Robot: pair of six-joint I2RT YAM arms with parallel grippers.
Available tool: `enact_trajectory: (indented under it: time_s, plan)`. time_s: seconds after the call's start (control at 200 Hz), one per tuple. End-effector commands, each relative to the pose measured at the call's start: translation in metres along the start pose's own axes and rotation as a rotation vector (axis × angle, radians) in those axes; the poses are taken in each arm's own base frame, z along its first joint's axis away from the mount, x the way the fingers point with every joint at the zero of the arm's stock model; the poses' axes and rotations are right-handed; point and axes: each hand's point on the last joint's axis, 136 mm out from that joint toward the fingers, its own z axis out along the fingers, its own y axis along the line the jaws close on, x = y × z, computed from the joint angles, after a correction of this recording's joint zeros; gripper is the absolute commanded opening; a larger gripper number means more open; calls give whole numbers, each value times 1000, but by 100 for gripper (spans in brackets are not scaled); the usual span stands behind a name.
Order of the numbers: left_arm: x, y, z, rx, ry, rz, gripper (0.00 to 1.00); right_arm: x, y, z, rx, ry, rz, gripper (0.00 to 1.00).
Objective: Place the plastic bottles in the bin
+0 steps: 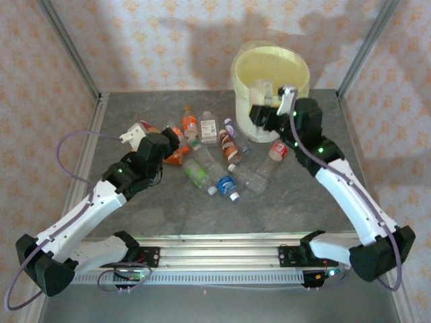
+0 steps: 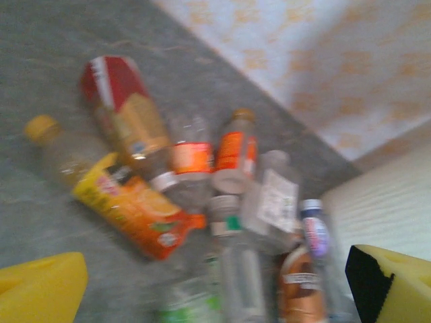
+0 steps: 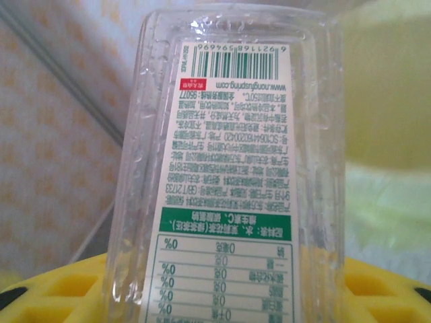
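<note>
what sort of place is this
Likely a robot test booth, not a home: a grey table boxed in by metal posts and patterned backdrop walls, with scattered bottles and a bin.

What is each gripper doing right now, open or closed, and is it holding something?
Left gripper: open, holding nothing.
Right gripper: closed on a clear bottle, at the bin.

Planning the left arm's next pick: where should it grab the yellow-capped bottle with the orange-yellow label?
Probably from above, pinching the yellow-capped bottle across its labelled middle: it lies flat on its side, and its foot end touches other bottles.
</note>
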Motion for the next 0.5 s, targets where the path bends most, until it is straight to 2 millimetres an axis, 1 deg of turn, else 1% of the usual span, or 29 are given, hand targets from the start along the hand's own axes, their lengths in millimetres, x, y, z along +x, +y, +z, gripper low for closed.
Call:
enact_trajectory:
  time_s: [0.0, 0.09, 0.145, 0.19, 0.33, 0.405, 0.49]
  plan:
    - [-9, 35, -4, -118, -79, -9, 100, -33, -16, 9, 35, -10, 41, 34]
    - [-8, 43, -6, -129, -86, -16, 100, -59, -40, 24, 98, -19, 49, 34]
    - [-9, 46, -7, -132, -89, -16, 100, -67, -55, 33, 131, -14, 61, 34]
    - [-9, 49, -8, -136, -94, -19, 100, -76, -62, 39, 142, -15, 66, 34]
    - [-7, 58, -10, -141, -104, -25, 100, -79, -86, 72, 159, 46, 89, 36]
    - [-6, 61, -10, -138, -106, -29, 100, -82, -91, 89, 142, 59, 83, 37]
    - [-4, 64, -10, -137, -102, -29, 100, -83, -91, 109, 101, 85, 46, 38]
